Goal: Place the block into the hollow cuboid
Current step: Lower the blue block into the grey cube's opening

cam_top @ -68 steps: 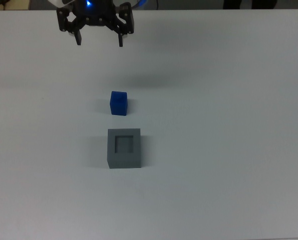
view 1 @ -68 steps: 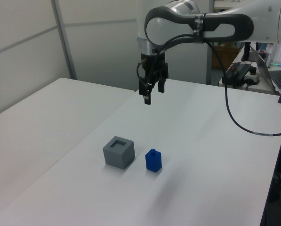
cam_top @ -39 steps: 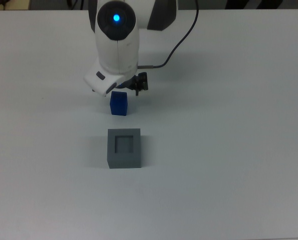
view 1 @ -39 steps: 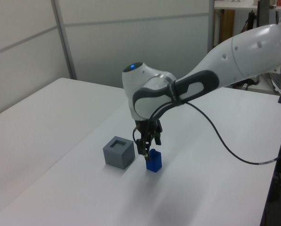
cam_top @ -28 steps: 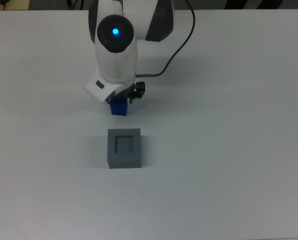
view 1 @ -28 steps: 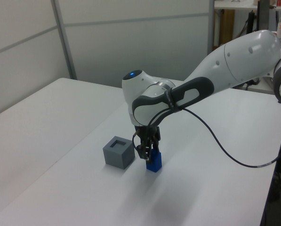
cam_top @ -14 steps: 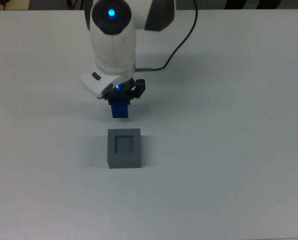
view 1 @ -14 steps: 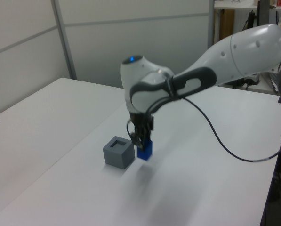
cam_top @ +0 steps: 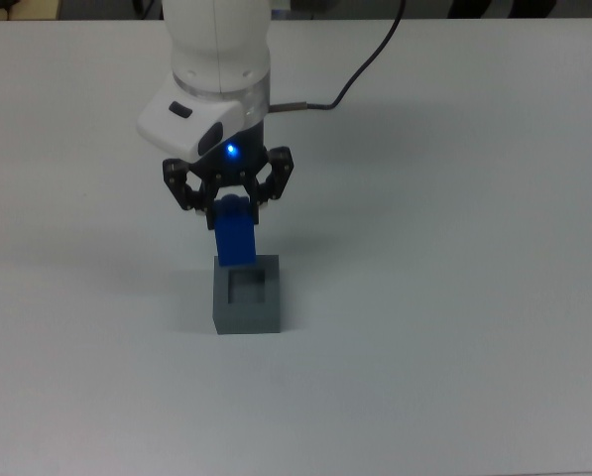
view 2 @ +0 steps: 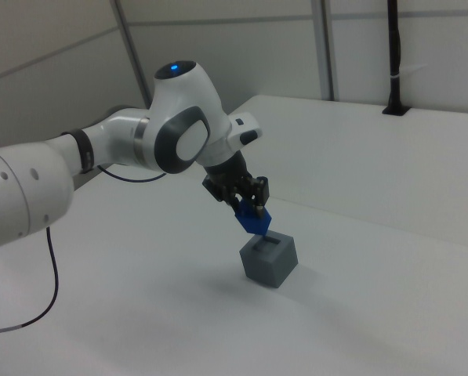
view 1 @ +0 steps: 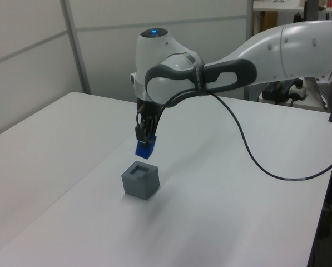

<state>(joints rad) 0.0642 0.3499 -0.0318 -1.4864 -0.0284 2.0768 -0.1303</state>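
Observation:
The bright blue block point(cam_top: 234, 236) point(view 1: 145, 149) point(view 2: 255, 222) hangs in the air, tilted, with my gripper point(cam_top: 232, 210) point(view 1: 146, 139) point(view 2: 252, 207) shut on its upper part. It is clear of the table, a little above the grey hollow cuboid point(cam_top: 247, 296) point(view 1: 140, 179) point(view 2: 270, 260). In the top view the block's lower end overlaps the cuboid's far edge. The square recess in the cuboid's top face shows open, with nothing in it.
The white table point(cam_top: 454, 248) carries only the cuboid. A black cable point(cam_top: 360, 69) trails from the arm across the table's far side. In the left view, a desk with equipment point(view 1: 288, 83) stands behind the table at the right.
The gripper came down on the block, shut on it and lifted it off the table. It has since carried the block higher and toward the hollow cuboid.

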